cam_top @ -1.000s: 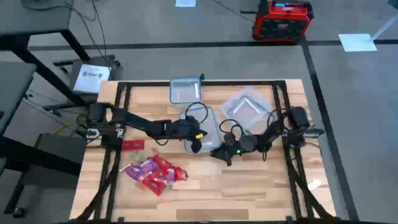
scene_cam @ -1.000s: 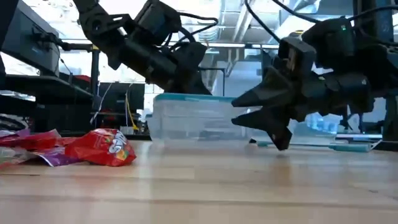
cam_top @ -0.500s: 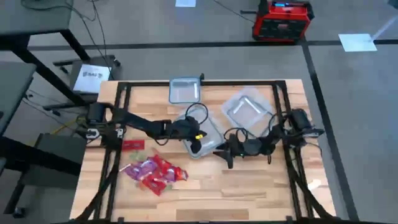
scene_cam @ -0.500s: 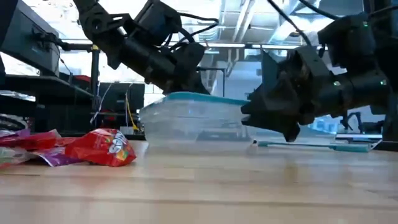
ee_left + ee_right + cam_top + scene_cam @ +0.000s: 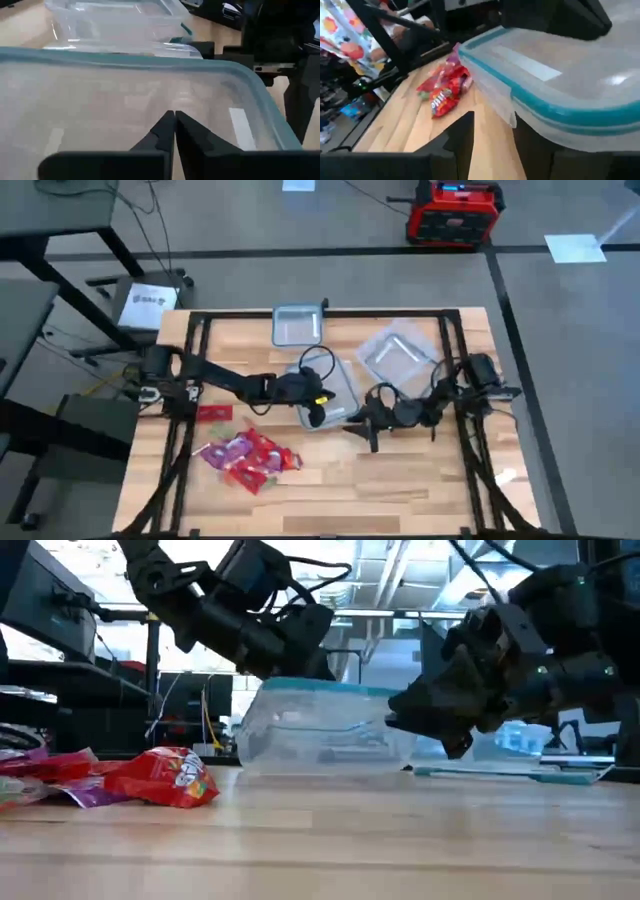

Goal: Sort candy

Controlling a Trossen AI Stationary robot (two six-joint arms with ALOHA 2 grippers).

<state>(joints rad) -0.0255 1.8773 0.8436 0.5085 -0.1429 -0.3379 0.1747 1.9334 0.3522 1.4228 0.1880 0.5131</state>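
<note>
Where grippers meet, the clear tub holds nothing.

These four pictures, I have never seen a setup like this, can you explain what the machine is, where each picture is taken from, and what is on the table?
It is a robot with two dark arms at a wooden table, meant to sort candy. One picture looks straight down, one looks level across the tabletop, and two come from cameras on the arms' wrists.

On the table lie a pile of candy in red and purple wrappers and three clear tubs: one in the middle, one far back, one to the right.

The left tool is shut and presses down on the middle tub's lid. The right tool sits at that tub's corner, its fingers on either side of the lid's tab; it has not clamped it.
</note>
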